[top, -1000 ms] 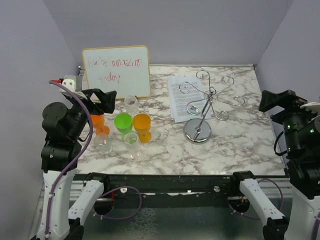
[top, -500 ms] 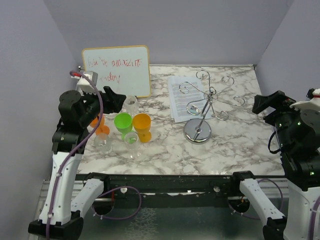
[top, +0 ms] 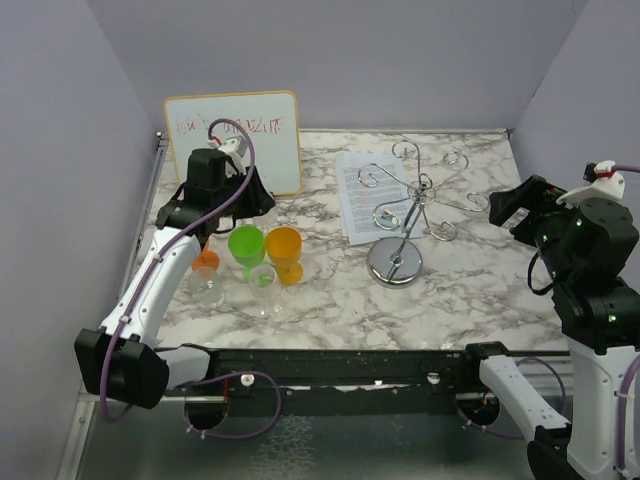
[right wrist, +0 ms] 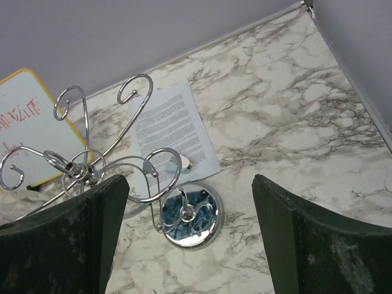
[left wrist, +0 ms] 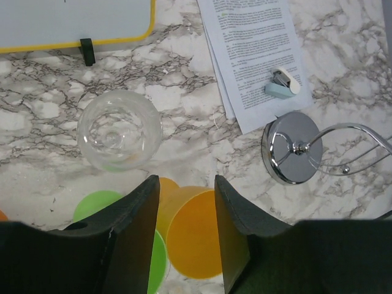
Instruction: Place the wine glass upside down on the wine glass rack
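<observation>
Left gripper [left wrist: 187, 190]: jaws partly spread, gripping nothing and touching nothing. It hangs over the orange cup [left wrist: 193, 236], left of the wine glass rack [left wrist: 293, 147]. Right gripper [right wrist: 188, 184]: jaws wide apart and empty, in the air to the right of the rack. Wine glass [left wrist: 119, 130]: clear, upright, mouth up. It stands on the marble table [left wrist: 343, 61] well left of the rack, just past the left fingertips [left wrist: 144, 202], apart from them. Rack stands on its mirrored disc base.

Chrome wine glass rack [top: 395, 262], grey-veined marble table [top: 480, 275], green cup [top: 246, 243]
</observation>
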You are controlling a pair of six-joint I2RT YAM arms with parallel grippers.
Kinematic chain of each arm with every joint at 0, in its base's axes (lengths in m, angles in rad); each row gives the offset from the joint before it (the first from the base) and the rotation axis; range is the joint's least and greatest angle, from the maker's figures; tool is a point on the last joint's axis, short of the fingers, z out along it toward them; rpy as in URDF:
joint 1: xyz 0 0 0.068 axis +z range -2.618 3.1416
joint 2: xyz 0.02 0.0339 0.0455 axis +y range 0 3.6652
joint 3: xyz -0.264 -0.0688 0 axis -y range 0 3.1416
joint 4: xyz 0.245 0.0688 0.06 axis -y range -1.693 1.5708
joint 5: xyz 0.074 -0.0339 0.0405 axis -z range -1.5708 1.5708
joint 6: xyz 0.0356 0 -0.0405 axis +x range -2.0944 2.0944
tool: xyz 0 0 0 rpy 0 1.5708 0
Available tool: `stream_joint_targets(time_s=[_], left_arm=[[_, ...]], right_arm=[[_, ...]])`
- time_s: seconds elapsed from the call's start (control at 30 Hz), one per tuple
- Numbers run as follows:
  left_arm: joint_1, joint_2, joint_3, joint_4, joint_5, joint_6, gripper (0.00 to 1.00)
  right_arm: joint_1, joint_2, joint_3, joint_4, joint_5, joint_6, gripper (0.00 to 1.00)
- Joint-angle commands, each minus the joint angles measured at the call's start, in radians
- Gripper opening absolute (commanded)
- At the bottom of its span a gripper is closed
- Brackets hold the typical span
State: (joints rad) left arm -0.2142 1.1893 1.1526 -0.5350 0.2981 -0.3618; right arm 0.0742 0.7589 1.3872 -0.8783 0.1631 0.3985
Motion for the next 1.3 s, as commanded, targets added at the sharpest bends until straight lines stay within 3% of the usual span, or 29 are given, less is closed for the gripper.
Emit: stream_joint_targets(time_s=[0.0, 0.27, 0.4, 0.67, 0.8, 1.07, 1.27], left_arm=[[-0.072, 0.098, 0.081, 0.000, -0.149, 0.020, 0.42], [-0.100, 0.290, 0.190, -0.050, -0.358, 0.010, 0.36], [-0.111, 0.356, 0.203, -0.070, -0.351, 0.038, 0.35], [-0.147, 0.423, 0.260, -0.109, -0.333, 0.062, 0.20], [-0.152, 0.429, 0.283, -0.124, -0.347, 0.070, 0.00], [-0.168, 0.356, 0.399, -0.127, -0.344, 0.037, 0.00], [-0.188, 0.250, 0.475, -0.106, -0.302, -0.027, 0.00]], right_arm=[[-0.007, 0.008, -0.015, -0.027, -0.069, -0.021, 0.87], [-0.006, 0.017, -0.009, -0.028, -0.088, -0.035, 0.87], [-0.007, 0.015, -0.007, -0.028, -0.078, -0.041, 0.87], [-0.006, 0.009, -0.013, -0.003, -0.072, -0.019, 0.86], [-0.006, 0.026, 0.030, -0.030, -0.050, -0.016, 0.86], [-0.007, 0.041, 0.084, 0.008, -0.094, 0.029, 0.89], [-0.006, 0.076, 0.113, 0.112, -0.315, 0.073, 0.91]])
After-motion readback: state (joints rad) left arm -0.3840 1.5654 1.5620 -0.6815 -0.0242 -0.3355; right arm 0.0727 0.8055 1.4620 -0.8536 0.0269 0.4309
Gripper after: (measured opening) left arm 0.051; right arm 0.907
